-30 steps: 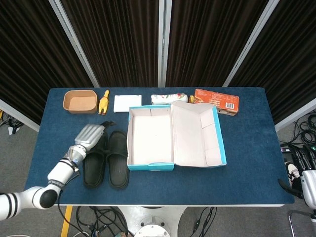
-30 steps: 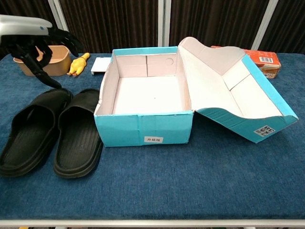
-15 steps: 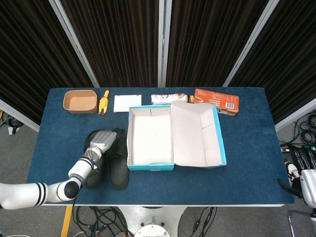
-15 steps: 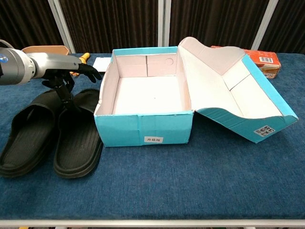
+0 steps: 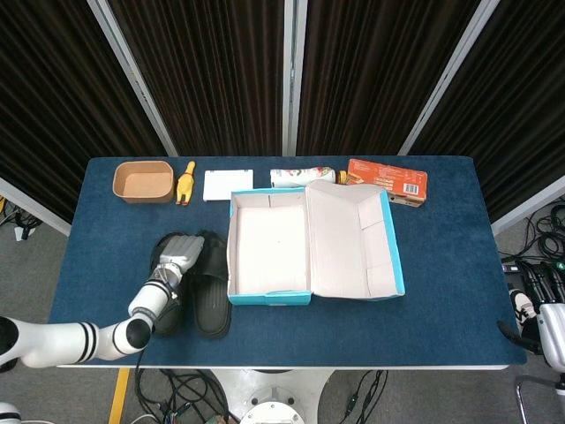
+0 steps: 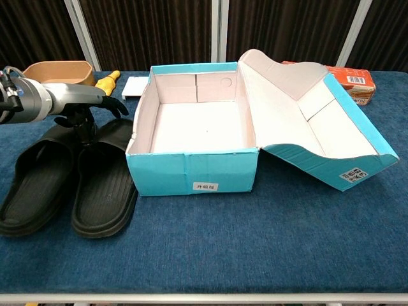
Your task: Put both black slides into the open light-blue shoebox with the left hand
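Note:
Two black slides lie side by side left of the shoebox, the left slide point(image 5: 164, 311) point(image 6: 37, 182) and the right slide point(image 5: 212, 290) point(image 6: 105, 188). The open light-blue shoebox point(image 5: 269, 296) point(image 6: 191, 171) is empty, and its lid point(image 5: 357, 234) point(image 6: 319, 124) is folded out to the right. My left hand point(image 5: 181, 253) point(image 6: 75, 102) is low over the slides' far ends. Its fingers point(image 6: 83, 129) are spread and reach down between the two slides, holding nothing that I can see. My right hand point(image 5: 549, 337) shows only partly at the lower right edge, off the table.
Along the far edge stand a tan bowl point(image 5: 142, 180) point(image 6: 58, 70), a yellow rubber chicken point(image 5: 185, 184), a white card point(image 5: 228, 184), a lying bottle point(image 5: 302, 177) and an orange box point(image 5: 387, 180) point(image 6: 349, 75). Blue cloth covers the table point(image 5: 441, 300).
My left hand has come down over the slides' far ends. The slides and the box have not moved.

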### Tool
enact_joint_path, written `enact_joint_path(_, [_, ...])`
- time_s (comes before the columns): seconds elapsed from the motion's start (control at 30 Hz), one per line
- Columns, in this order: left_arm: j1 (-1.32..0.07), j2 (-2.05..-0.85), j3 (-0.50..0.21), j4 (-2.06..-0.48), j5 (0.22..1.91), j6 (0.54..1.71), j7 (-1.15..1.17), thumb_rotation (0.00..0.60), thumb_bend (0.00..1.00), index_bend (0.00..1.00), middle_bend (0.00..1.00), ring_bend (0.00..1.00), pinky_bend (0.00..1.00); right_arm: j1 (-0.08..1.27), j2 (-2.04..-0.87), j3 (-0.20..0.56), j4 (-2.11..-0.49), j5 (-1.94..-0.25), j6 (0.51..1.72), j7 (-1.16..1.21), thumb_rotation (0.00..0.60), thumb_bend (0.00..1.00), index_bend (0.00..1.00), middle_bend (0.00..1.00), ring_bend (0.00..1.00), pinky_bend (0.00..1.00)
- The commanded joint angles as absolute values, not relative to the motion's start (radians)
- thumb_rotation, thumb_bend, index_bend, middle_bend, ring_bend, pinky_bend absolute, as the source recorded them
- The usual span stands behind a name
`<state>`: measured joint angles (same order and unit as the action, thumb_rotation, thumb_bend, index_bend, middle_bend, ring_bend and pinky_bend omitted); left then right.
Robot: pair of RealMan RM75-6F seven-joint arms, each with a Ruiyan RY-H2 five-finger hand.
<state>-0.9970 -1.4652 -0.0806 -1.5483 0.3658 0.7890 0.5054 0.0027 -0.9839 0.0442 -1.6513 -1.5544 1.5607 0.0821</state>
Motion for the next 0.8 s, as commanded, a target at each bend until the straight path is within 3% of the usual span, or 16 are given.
enact_joint_path(0.03, [-1.004, -1.479, -0.083, -1.515, 0.36, 0.739, 0.479, 0.6, 0.0, 0.12, 0.11, 0.69, 0.95, 0.001, -0.985, 0.044, -1.652, -1.554, 1.563, 0.081, 0.6, 0.07, 0.0, 0.11, 0.0, 0.06])
enact_joint_path(0.1, [-1.002, -1.493, -0.091, -1.492, 0.366, 0.728, 0.456, 0.6, 0.0, 0.18, 0.16, 0.7, 0.95, -0.001, -0.986, 0.043, -1.652, -1.554, 1.565, 0.081, 0.6, 0.07, 0.0, 0.11, 0.0, 0.06])
enact_joint_path(0.2, [-0.989, -1.523, -0.104, -1.457, 0.394, 0.76, 0.423, 0.6, 0.0, 0.37, 0.35, 0.75, 0.95, -0.003, -0.988, 0.045, -1.652, -1.551, 1.568, 0.081, 0.6, 0.07, 0.0, 0.11, 0.0, 0.06])
enact_joint_path(0.3, [-0.978, -1.533, -0.107, -1.439, 0.404, 0.764, 0.402, 0.6, 0.0, 0.47, 0.47, 0.79, 0.95, -0.003, -0.989, 0.047, -1.652, -1.548, 1.569, 0.082, 0.6, 0.07, 0.0, 0.11, 0.0, 0.06])
enact_joint_path(0.8, [-0.899, -1.404, -0.161, -1.568, 0.482, 0.876, 0.306, 0.6, 0.0, 0.51, 0.51, 0.8, 0.95, 0.007, -0.991, 0.052, -1.646, -1.557, 1.565, 0.087, 0.6, 0.07, 0.0, 0.11, 0.0, 0.06])
